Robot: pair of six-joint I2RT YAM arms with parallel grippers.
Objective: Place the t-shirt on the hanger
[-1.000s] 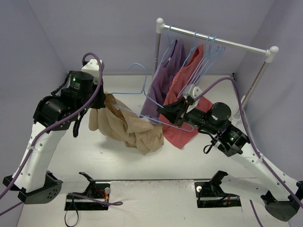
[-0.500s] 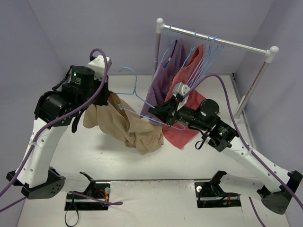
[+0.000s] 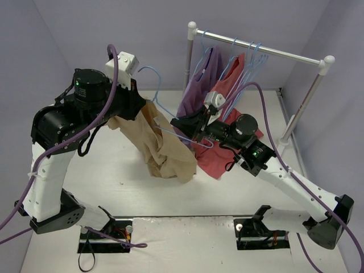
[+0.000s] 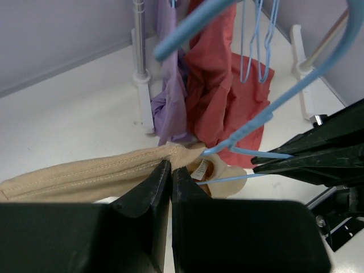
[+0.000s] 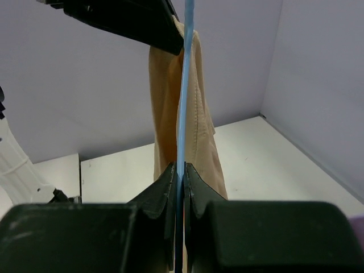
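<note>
The tan t-shirt (image 3: 162, 151) hangs in the air between my arms, its lower part bunched on the table. My left gripper (image 3: 145, 108) is shut on the shirt's collar hem (image 4: 85, 173); its fingertips (image 4: 162, 170) pinch the seam. My right gripper (image 3: 177, 124) is shut on the light-blue wire hanger (image 3: 170, 132), whose hook (image 3: 149, 71) curves up near the left wrist. In the right wrist view the hanger wire (image 5: 183, 85) runs straight up from the shut gripper (image 5: 180, 168), against the shirt (image 5: 199, 131). In the left wrist view a hanger arm (image 4: 250, 122) enters the neck opening.
A white garment rack (image 3: 256, 50) stands at the back right with a purple shirt (image 3: 199, 85), a red shirt (image 3: 227, 114) and several spare blue hangers (image 3: 256, 62). The rack's base post (image 4: 139, 68) is close behind the shirts. Purple walls enclose the table.
My left arm has risen and swung right, lifting the shirt's collar higher. My right gripper has moved left and up with the hanger, closer to the collar.
</note>
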